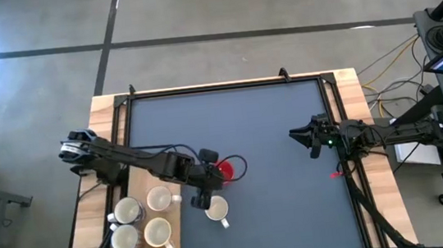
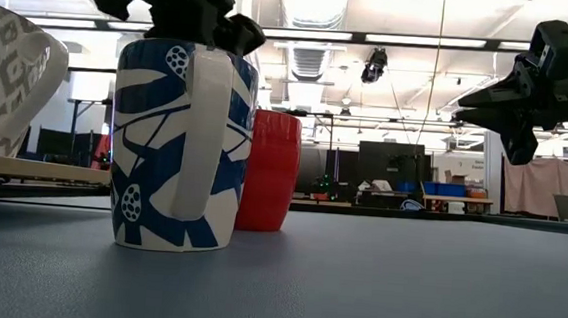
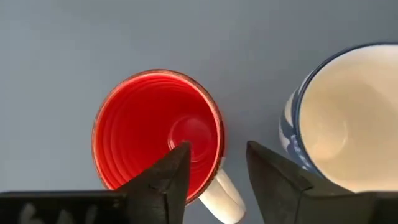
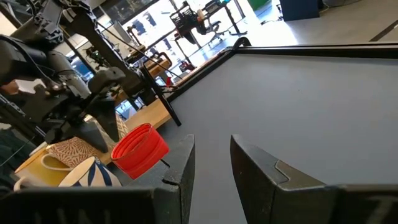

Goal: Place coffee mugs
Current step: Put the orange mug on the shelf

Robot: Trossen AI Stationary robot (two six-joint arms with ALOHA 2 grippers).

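Left gripper [image 3: 214, 171] parted, right gripper [image 4: 211, 158] idle.

No legible text, labels, brands, numbers or signs in any view. The blue-and-white mug [image 2: 183, 147] carries only a leaf-and-dot pattern, no lettering. Screens and fixtures in the room behind are too small to read.

Bright ceiling strip lights; glare whitens the backlit low view.

Red mug [image 1: 225, 170] and blue-patterned mug [image 1: 216, 210] stand close together; mat [image 1: 271, 127] beyond lies open.
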